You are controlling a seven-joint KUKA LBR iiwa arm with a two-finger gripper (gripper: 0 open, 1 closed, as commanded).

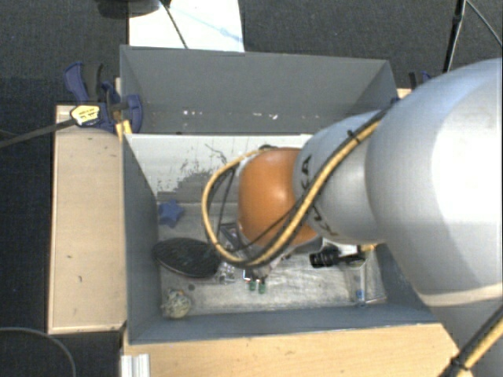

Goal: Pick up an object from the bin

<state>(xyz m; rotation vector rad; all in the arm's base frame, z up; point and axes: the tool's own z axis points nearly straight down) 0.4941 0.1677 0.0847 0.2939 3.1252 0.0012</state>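
Reaching into the grey bin (pixel 141 234) from the right, the arm (pixel 440 187) hangs low over the floor, with its orange wrist cover (pixel 267 195) and looped cables (pixel 211 210) covering much of the middle. The gripper (pixel 251 278) sits close above the floor near the front wall. Whether it is released or clenched cannot be told, since the wrist blocks it from above. Just to the gripper's left a black oval object (pixel 183 256) lies flat on the floor, and its near edge is touching or almost touching the gripper's body; which of the two cannot be told. Farther left and toward the back wall is a small blue piece (pixel 170 213). Left of the gripper, toward the front corner, rests a small mottled ball (pixel 177 303), apart from the oval object. To the gripper's right lies a black-and-white piece (pixel 336 255), and beyond that, near the right wall, a thin clear pen-like stick (pixel 359 287).
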